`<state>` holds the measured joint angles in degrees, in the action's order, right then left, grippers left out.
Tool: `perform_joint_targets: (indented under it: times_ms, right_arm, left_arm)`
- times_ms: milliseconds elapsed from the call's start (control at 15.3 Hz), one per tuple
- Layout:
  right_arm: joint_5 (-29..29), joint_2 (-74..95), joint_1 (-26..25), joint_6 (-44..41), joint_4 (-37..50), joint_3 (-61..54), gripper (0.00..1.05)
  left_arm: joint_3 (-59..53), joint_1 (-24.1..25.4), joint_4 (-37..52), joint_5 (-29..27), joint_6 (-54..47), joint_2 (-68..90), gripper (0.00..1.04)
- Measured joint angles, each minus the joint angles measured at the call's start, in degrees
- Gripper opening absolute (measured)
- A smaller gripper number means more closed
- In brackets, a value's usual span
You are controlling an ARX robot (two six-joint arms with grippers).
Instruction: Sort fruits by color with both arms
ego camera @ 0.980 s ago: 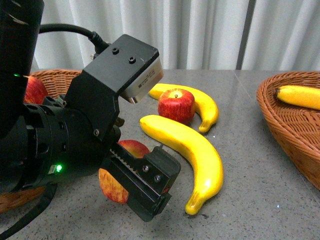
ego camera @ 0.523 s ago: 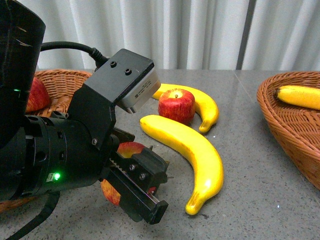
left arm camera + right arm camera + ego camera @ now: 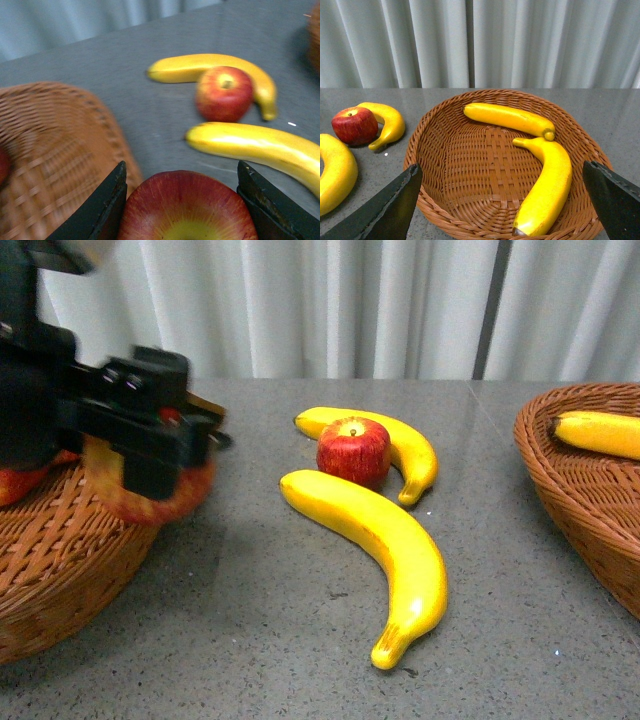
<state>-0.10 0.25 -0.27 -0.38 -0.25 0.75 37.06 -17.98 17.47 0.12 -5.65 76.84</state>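
My left gripper (image 3: 150, 455) is shut on a red apple (image 3: 150, 498) streaked with yellow, held over the near rim of the left wicker basket (image 3: 60, 560). From the left wrist the apple (image 3: 187, 207) fills the gap between both black fingers (image 3: 107, 210). A smaller red apple (image 3: 353, 450) stands on the table against a curved banana (image 3: 412, 452), and a longer banana (image 3: 385, 550) lies in front of it. My right gripper (image 3: 502, 200) is open above the right basket (image 3: 485, 165), which holds two bananas (image 3: 507, 118) (image 3: 547, 185).
Another red apple (image 3: 15, 485) lies in the left basket. The right basket (image 3: 585, 500) stands at the table's right edge with a banana (image 3: 600, 432) showing. White curtains hang behind the grey table (image 3: 250, 640).
My left arm has lifted the apple from the table's front centre and swung it left to the left basket's rim. The table fruits and the right basket stay put.
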Motion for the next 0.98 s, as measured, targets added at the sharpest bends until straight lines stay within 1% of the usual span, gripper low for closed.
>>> perform_joint_targets:
  times_ms: [65, 131, 196, 261, 392, 523, 588, 654, 719, 850, 980]
  right_arm:
    - [0.00, 0.00, 0.00, 0.00, 0.00, 0.00, 0.98]
    - [0.00, 0.00, 0.00, 0.00, 0.00, 0.00, 0.98]
    - [0.00, 0.00, 0.00, 0.00, 0.00, 0.00, 0.98]
    - [0.00, 0.00, 0.00, 0.00, 0.00, 0.00, 0.98]
    - [0.00, 0.00, 0.00, 0.00, 0.00, 0.00, 0.98]
    - [0.00, 0.00, 0.00, 0.00, 0.00, 0.00, 0.98]
    - [0.00, 0.00, 0.00, 0.00, 0.00, 0.00, 0.98]
    - [0.00, 0.00, 0.00, -0.02, 0.00, 0.00, 0.98]
    - [-0.02, 0.00, 0.00, 0.00, 0.00, 0.00, 0.98]
    - [0.00, 0.00, 0.00, -0.02, 0.00, 0.00, 0.98]
    - [0.00, 0.00, 0.00, 0.00, 0.00, 0.00, 0.98]
  left_arm:
    - [0.02, 4.28, -1.09, -3.54, 3.87, -0.50, 0.59]
    - [0.02, 8.68, -2.40, -5.75, 7.23, 0.09, 0.59]
    - [0.02, 12.31, -2.62, -5.92, 9.88, 1.38, 0.59]
    - [0.00, 14.45, -2.38, -5.38, 10.93, 2.93, 0.58]
    - [-0.09, 15.34, -2.05, -4.68, 11.87, 5.01, 0.58]
    - [-0.57, 15.02, -1.55, -4.17, 12.57, 6.03, 0.59]
    - [-1.01, 14.43, -1.51, -4.52, 12.72, 5.84, 0.72]
    - [-1.70, 12.22, -2.93, -5.18, 12.00, 3.08, 0.88]
    - [-1.79, 9.38, -4.50, -5.42, 10.80, -1.20, 1.00]
    - [1.38, 4.11, -5.40, -5.42, 7.93, -6.38, 0.98]
    - [9.55, 2.14, -4.74, -4.00, 5.42, 2.49, 0.98]
